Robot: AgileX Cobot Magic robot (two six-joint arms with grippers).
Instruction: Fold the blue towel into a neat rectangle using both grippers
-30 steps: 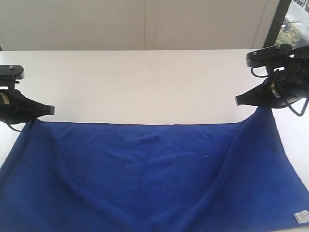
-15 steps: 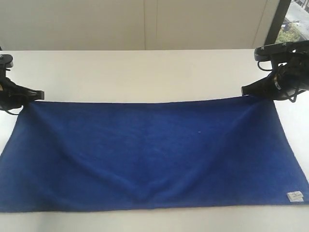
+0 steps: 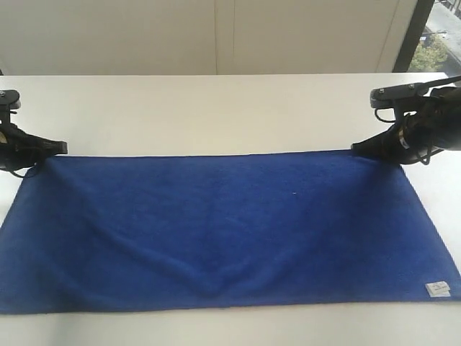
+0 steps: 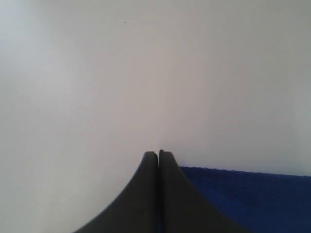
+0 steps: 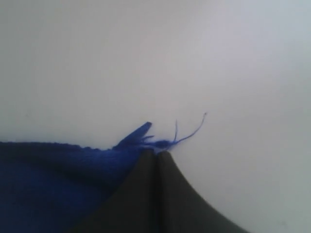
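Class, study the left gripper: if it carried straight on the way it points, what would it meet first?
Probably the bare white table: ahead of the left gripper, jaws shut, its wrist view shows only tabletop, with the blue towel off to one side. Depth is hard to judge.

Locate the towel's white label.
In the exterior view, the white label sits at the blue towel's lower right corner, on the right gripper's side but apart from it.
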